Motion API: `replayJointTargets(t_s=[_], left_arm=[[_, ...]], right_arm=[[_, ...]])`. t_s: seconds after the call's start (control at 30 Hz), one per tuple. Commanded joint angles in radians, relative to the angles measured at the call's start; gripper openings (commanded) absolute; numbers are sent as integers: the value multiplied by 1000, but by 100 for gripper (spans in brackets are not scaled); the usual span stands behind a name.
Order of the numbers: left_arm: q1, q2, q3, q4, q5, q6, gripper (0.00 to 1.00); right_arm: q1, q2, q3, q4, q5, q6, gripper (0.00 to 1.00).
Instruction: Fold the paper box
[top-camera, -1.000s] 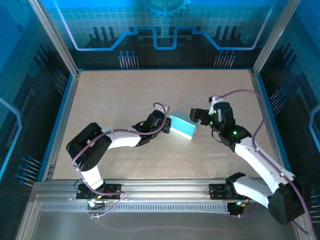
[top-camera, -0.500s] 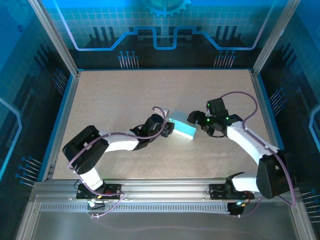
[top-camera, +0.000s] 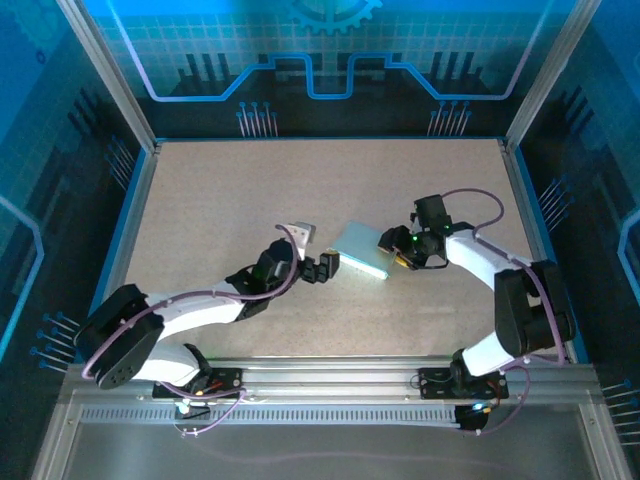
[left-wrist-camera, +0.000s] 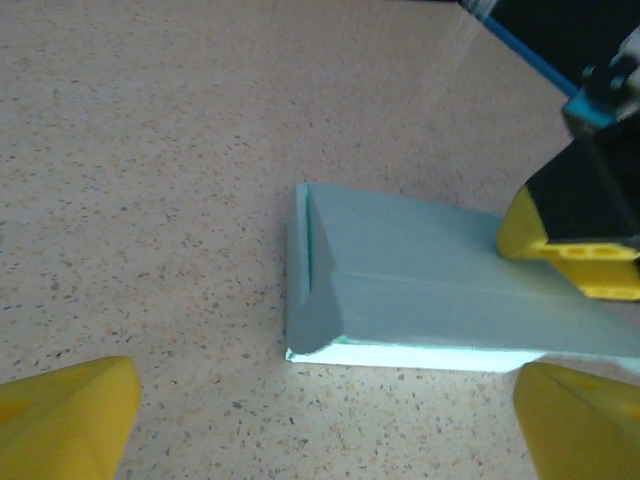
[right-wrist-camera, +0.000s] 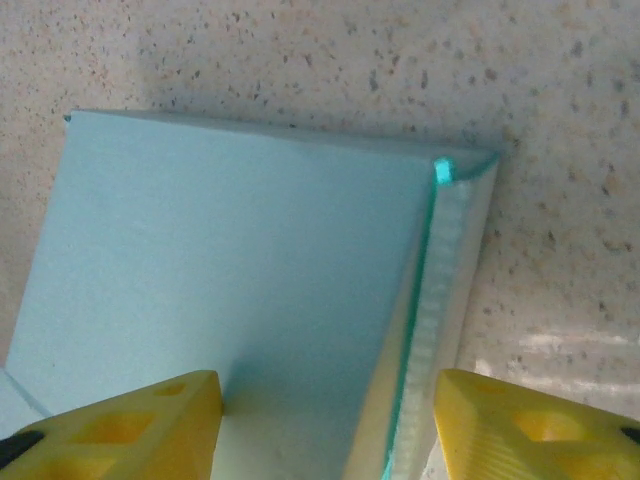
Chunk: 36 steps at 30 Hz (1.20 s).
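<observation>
Speckled beige tabletop (top-camera: 250, 200) filled the overhead view, fenced by aluminium posts (top-camera: 110, 75) and blue panels printed with a circuit pattern (top-camera: 320, 60) at 12 o'clock. The paper box (top-camera: 360, 248) lay close to the table's centre, a touch toward 3 o'clock, as a slim pale-blue slab with its long side running from 10 to 4 o'clock.

I had the left gripper (top-camera: 322, 268) well up over the table at the box's 8 o'clock, near it but clear of it. On the left wrist camera its yellow fingertips (left-wrist-camera: 70, 415) sat in the two bottom corners, so the left gripper (left-wrist-camera: 325, 430) stood wide with bare table between its jaws. Ahead of them lay the paper box (left-wrist-camera: 430, 290), its near end showing a folded flap and a bright lower edge against the table.

The right gripper (top-camera: 392, 250) was at the box's 3 o'clock end, its arm reaching in from 4 o'clock. One of its yellow fingers (left-wrist-camera: 560, 245) rested over the box's top face. On the right wrist camera the right gripper (right-wrist-camera: 320, 420) stood at a middling width astride the paper box (right-wrist-camera: 230, 260). One tip was over the flat face and the other just outside the creased edge. I could not tell whether the jaws were actually pinching the card.
</observation>
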Motion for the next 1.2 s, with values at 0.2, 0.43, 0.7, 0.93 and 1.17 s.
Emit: replayJointTargets(t_s=[0.2, 0.43, 0.7, 0.93, 1.17], left_arm=[[178, 82, 210, -329, 252, -202, 99], [268, 261, 385, -449, 496, -341, 94], [283, 432, 558, -560, 568, -379, 79], [284, 505, 582, -538, 602, -397, 58], [289, 545, 576, -524, 597, -411, 45]], right_arm=[[-33, 184, 178, -10, -73, -226, 56], [-36, 294, 324, -78, -99, -392, 55], [-59, 258, 335, -88, -111, -423, 62], [-74, 221, 281, -71, -169, -414, 61], [-75, 247, 230, -30, -184, -427, 54]])
